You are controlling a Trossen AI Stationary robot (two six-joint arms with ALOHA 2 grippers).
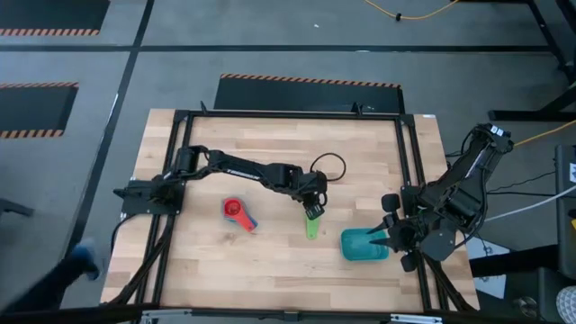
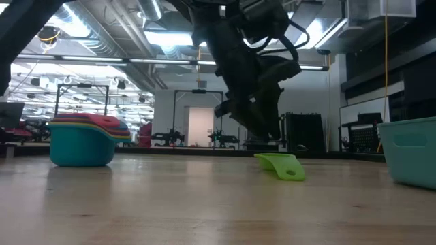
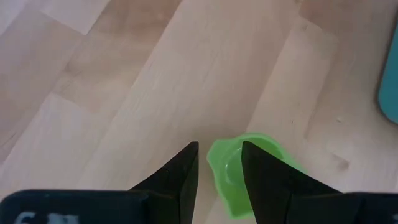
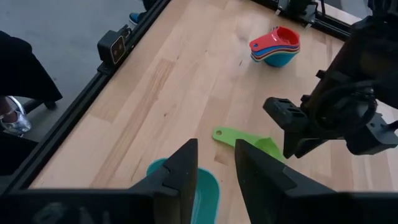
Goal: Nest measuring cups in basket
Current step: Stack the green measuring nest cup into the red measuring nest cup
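Left gripper point(image 1: 314, 212), table centre: jaws slightly apart, above the green cup point(image 1: 311, 225); not yet gripping it. Cup on the wood, long axis 12–6 in the high view, handle toward 6. Right gripper point(image 1: 388, 236) at 3 o'clock of centre, jaws narrowly apart over the teal basket point(image 1: 363, 245); no cups seen inside. Nested stack point(image 1: 238, 214), red cup on top, at 9 o'clock of the green cup.
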